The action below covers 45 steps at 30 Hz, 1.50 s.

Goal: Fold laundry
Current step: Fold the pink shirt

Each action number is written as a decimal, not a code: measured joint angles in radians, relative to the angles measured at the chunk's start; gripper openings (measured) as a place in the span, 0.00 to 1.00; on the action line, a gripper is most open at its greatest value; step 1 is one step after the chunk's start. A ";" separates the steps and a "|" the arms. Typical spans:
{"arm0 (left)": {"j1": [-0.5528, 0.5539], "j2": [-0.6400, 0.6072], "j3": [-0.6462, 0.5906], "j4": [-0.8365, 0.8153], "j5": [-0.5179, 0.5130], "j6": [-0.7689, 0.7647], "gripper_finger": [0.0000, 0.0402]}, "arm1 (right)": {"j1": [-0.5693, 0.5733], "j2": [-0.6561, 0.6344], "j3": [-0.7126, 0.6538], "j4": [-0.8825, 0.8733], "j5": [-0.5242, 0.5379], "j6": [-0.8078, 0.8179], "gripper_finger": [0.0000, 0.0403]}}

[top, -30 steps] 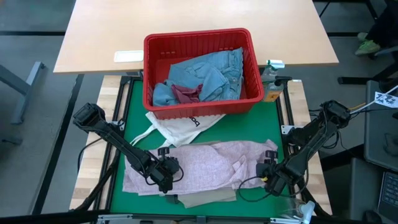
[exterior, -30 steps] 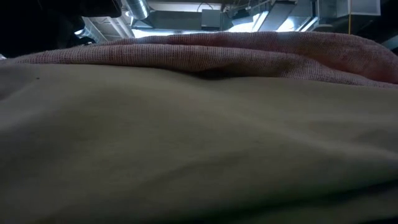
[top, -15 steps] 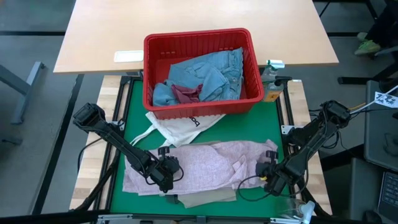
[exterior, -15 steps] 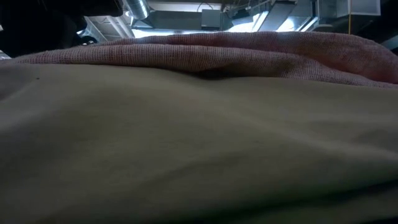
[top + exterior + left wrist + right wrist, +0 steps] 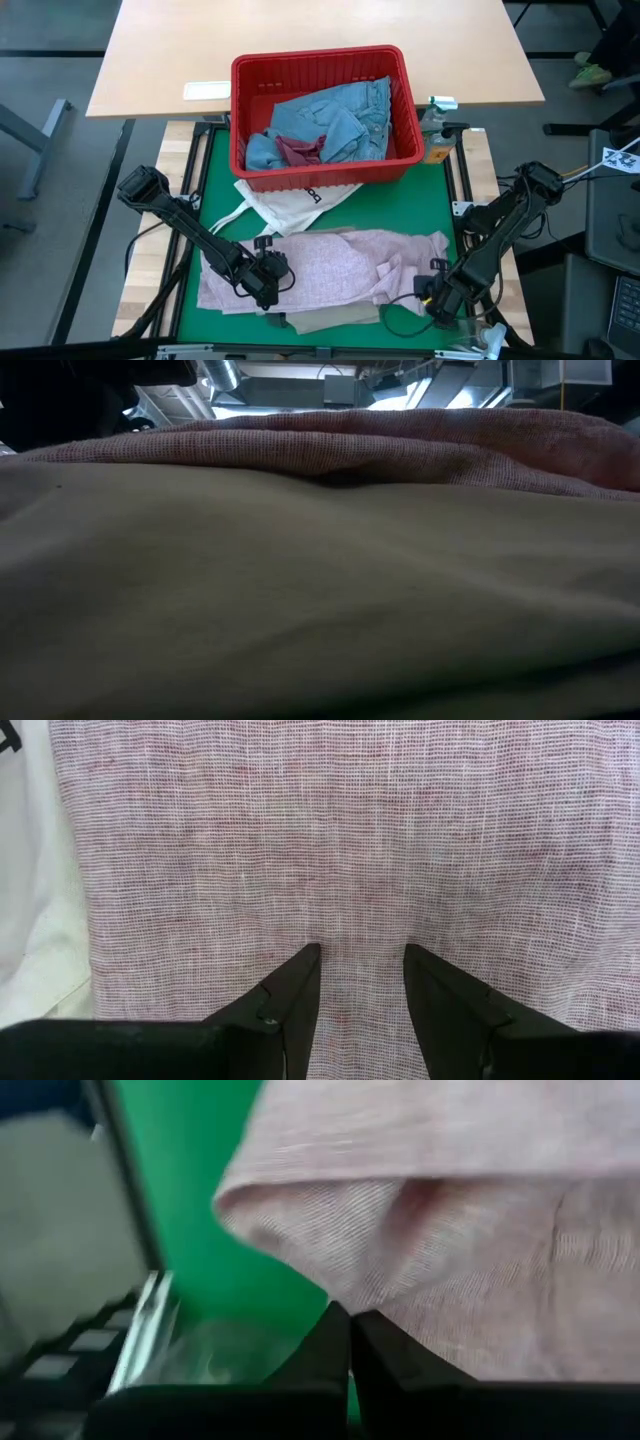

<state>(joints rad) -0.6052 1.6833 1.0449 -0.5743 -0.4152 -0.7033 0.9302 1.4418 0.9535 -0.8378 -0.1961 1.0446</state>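
The right gripper, fingers pinched together, grips the pink top's edge near the green mat's front right corner. The left gripper, jaws narrowly apart, hovers above the top's left part. Beige trousers lie underneath; behind, a tote and red basket holding jeans.

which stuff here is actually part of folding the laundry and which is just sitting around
Part of the job: mottled pink top, beige trousers, blue denim jeans, dark red garment.

Just lying about: red basket, white tote bag, white card.
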 joint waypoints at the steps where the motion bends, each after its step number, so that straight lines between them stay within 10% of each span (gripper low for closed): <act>1: 0.000 0.000 0.000 0.000 0.000 0.000 0.35 | 0.000 0.000 0.000 -0.002 -0.044 0.004 0.01; 11: 0.000 0.000 0.000 0.000 0.001 0.000 0.35 | 0.000 0.000 0.000 -0.072 -0.234 0.008 0.01; 45: -0.006 -0.005 0.055 -0.005 0.017 0.094 0.35 | -0.001 0.000 0.001 -0.186 -0.244 0.147 0.33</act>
<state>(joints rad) -0.6113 1.6778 1.1004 -0.5794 -0.3981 -0.6097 0.9295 1.4418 0.9540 -1.0233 -0.4399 1.1915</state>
